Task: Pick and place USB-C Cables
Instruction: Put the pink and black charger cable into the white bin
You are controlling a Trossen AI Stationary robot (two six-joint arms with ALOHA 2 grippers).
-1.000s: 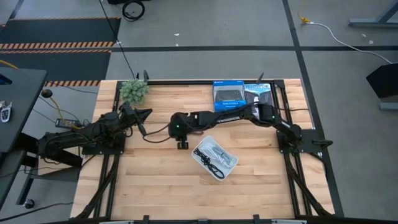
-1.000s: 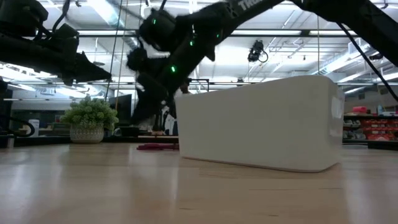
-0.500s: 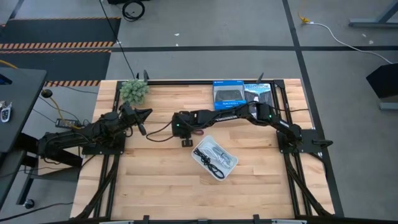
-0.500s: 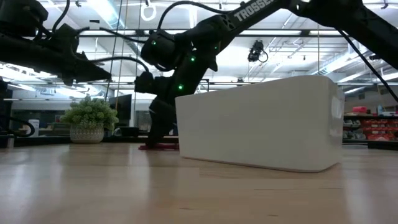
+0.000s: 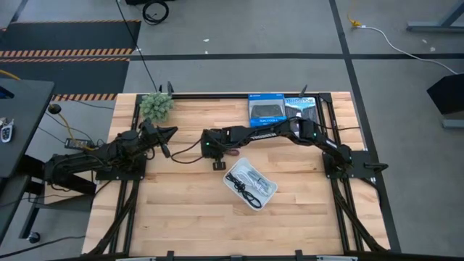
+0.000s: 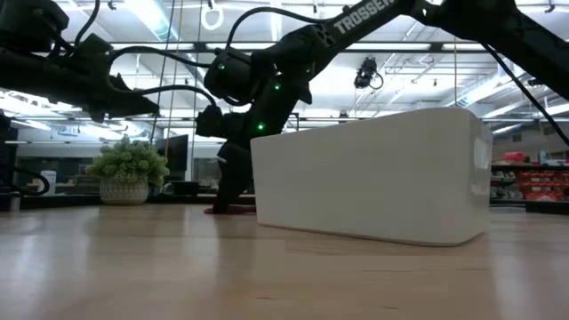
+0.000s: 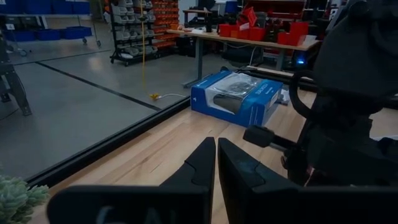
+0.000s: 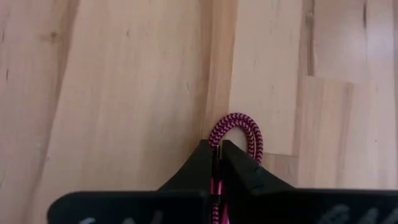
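Your left gripper (image 7: 216, 163) waits closed and empty at the table's left side. Your right gripper (image 8: 219, 163) is pinched on the red cable (image 8: 241, 132), low on the wood near the tray (image 5: 267, 194). This braided cable looks light and floppy, so hold its bend firmly.

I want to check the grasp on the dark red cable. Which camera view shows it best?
The right wrist view: the right gripper is shut on the dark red cable. The low view shows a red sliver; so does the high view.
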